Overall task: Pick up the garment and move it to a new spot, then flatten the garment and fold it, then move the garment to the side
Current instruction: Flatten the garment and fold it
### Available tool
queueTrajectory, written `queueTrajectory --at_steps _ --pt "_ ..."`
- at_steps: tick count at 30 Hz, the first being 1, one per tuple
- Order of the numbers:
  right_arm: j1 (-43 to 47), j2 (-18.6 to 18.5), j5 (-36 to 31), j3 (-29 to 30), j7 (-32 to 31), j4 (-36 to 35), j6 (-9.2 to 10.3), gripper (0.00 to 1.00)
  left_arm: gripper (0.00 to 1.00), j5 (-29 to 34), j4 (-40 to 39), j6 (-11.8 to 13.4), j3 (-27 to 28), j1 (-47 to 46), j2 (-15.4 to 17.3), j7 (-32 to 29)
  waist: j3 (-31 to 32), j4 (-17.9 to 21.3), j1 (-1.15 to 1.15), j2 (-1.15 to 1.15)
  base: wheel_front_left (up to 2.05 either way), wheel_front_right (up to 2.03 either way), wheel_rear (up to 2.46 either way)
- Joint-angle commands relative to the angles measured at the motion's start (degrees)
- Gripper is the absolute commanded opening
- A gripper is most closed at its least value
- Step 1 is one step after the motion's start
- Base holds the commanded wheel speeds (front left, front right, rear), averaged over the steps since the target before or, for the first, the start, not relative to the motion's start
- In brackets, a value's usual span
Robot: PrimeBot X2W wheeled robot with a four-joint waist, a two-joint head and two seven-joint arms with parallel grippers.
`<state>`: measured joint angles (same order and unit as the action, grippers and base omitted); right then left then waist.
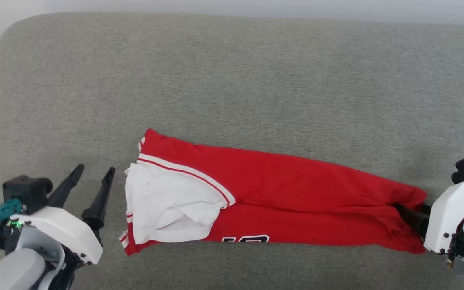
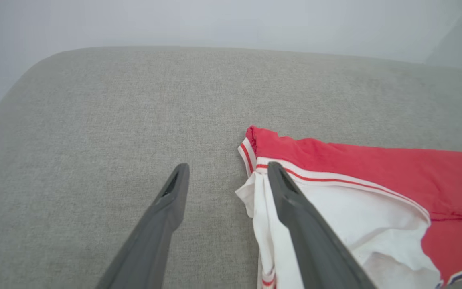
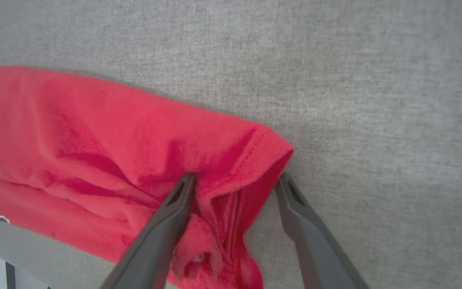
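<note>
Grey fabric cushion point(image 1: 232, 72): red-and-white jersey T-shirt point(image 1: 296, 189) lies folded lengthwise. Your left gripper point(image 1: 95, 167) and right gripper point(image 3: 236, 176) gape empty; the right one grips the shirt's right end next, likely.

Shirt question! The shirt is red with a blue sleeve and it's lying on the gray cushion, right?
Almost. The shirt is red and lies on the gray cushion, but its sleeve is white, not blue. The head view shows this plainly, and the left wrist view shows the white sleeve too.
</note>
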<state>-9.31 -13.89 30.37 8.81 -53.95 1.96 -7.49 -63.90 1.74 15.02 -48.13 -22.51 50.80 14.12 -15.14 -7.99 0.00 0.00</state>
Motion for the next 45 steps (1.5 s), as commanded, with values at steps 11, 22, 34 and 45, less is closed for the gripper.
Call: queueTrajectory --at_steps 11,22,34,45 --pt "-1.89 3.69 5.97 -5.86 -3.04 9.78 -0.22 0.00 1.00 11.13 1.95 -3.80 18.14 11.63 -11.75 1.11 -0.10 -2.73 0.00 0.00 0.00 0.00 0.00" --pt "-4.72 0.08 12.37 -3.05 -5.57 4.93 0.00 0.00 1.00 24.00 2.52 -12.27 34.30 21.99 -24.11 1.10 2.68 -1.91 0.00 0.00 0.00 0.00 0.00" --pt "-5.24 -4.37 11.30 5.32 -7.53 4.52 0.00 0.00 1.00 32.26 3.50 -20.06 43.45 25.95 -34.90 1.10 5.00 0.47 0.00 0.00 0.00 0.00 0.00" --pt "-9.11 -9.77 5.43 12.42 -5.51 12.96 0.00 0.00 1.00 36.19 4.41 -22.33 46.20 25.37 -39.08 1.11 5.38 3.08 0.00 0.00 0.00 0.00 0.00"
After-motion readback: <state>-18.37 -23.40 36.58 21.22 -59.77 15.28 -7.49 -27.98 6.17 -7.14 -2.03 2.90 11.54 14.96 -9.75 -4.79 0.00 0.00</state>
